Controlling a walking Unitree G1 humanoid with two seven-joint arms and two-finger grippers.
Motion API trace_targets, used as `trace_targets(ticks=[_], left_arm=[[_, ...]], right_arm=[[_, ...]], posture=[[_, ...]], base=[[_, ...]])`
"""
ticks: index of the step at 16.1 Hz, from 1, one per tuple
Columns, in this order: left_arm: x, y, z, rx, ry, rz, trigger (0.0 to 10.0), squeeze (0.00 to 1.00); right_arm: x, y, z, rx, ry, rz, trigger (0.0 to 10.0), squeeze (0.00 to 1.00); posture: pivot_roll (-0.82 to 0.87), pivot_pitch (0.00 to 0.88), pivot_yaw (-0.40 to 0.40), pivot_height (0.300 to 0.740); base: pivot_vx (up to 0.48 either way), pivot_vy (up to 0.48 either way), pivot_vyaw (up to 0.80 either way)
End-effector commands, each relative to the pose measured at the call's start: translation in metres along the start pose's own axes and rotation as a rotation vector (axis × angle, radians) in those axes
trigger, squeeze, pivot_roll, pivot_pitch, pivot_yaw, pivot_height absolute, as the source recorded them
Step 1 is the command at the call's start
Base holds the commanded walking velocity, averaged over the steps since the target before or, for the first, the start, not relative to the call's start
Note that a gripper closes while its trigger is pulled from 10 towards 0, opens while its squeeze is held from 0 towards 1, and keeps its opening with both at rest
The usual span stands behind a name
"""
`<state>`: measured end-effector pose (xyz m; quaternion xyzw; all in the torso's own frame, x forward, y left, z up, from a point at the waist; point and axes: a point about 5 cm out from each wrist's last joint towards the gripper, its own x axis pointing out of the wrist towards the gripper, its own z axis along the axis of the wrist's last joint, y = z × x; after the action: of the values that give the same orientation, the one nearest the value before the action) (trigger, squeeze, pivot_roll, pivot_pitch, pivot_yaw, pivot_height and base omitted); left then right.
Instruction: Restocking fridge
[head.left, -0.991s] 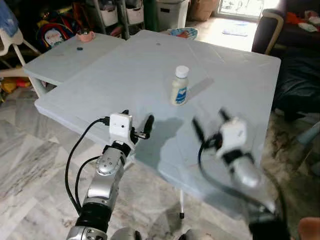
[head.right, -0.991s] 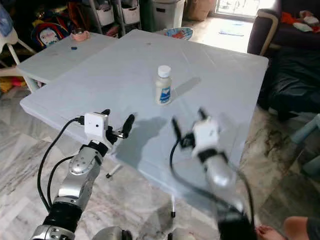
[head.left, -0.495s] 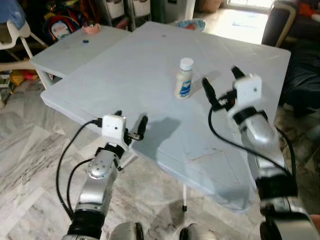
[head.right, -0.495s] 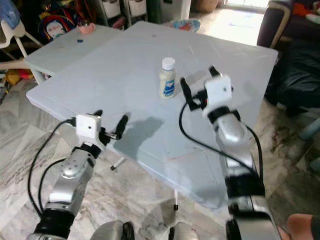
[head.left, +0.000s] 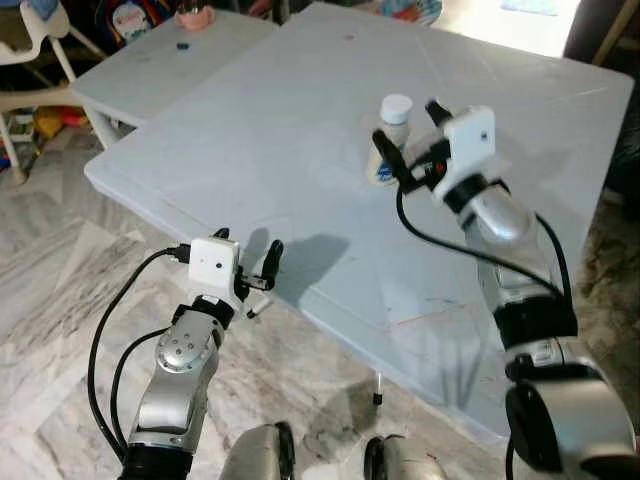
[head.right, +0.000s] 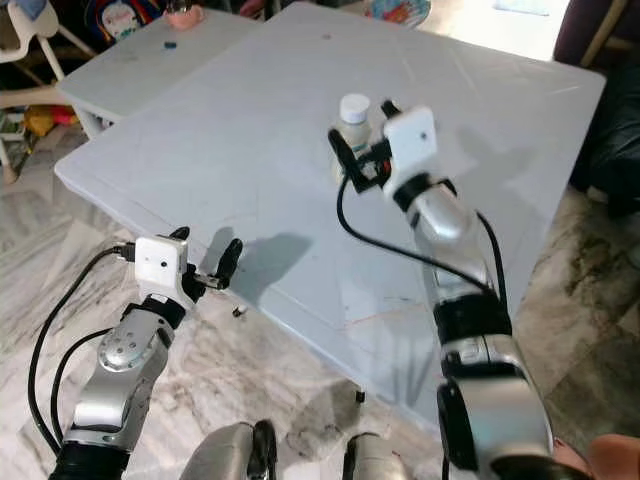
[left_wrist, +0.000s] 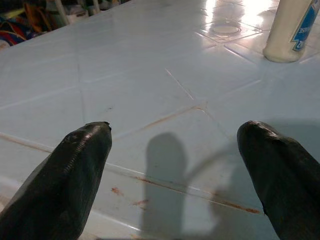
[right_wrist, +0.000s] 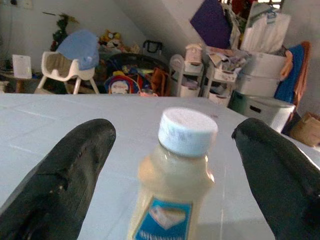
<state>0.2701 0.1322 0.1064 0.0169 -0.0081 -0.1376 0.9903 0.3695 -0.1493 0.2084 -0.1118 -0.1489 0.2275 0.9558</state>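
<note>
The right gripper (right_wrist: 172, 165) is spread wide, holding nothing, one black finger on each side of a small white-capped bottle (right_wrist: 172, 175) of pale liquid with a blue label; touching looks unlikely, though the head views leave it unclear. The bottle stands upright on the pale blue table (head.left: 300, 120). The left gripper (left_wrist: 175, 165), also wide open and empty, hovers at the table's near edge.
</note>
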Motion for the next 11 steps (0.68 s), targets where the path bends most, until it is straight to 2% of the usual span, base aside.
trace_targets(ticks=[1, 3, 8, 9, 11], left_arm=[[-0.003, 0.004, 0.000, 0.014, 0.019, 0.005, 10.0, 0.00], [-0.006, 0.010, 0.001, 0.020, 0.031, 0.017, 10.0, 0.00], [-0.011, 0.010, 0.001, 0.027, 0.055, 0.018, 10.0, 0.00], [-0.010, 0.009, 0.003, 0.028, 0.057, 0.014, 10.0, 0.00], [-0.010, 0.012, 0.005, 0.033, 0.056, 0.019, 10.0, 0.00]], right_arm=[[0.006, 0.003, 0.003, -0.026, -0.004, 0.029, 10.0, 0.00], [0.014, -0.006, 0.006, -0.073, 0.007, -0.016, 10.0, 0.00], [0.025, -0.010, 0.008, -0.059, 0.001, -0.053, 10.0, 0.00], [0.029, -0.007, 0.011, -0.059, -0.011, -0.039, 8.9, 0.00], [0.038, -0.004, 0.015, -0.055, -0.017, -0.036, 0.0, 0.00]], posture=[[0.11, 0.181, 0.094, 0.740], [0.13, 0.186, 0.096, 0.740], [0.15, 0.193, 0.103, 0.740], [0.15, 0.195, 0.104, 0.740], [0.17, 0.199, 0.104, 0.740]], base=[[0.000, 0.000, 0.00], [0.000, 0.000, 0.00], [0.000, 0.000, 0.00], [0.000, 0.000, 0.00], [0.000, 0.000, 0.00]])
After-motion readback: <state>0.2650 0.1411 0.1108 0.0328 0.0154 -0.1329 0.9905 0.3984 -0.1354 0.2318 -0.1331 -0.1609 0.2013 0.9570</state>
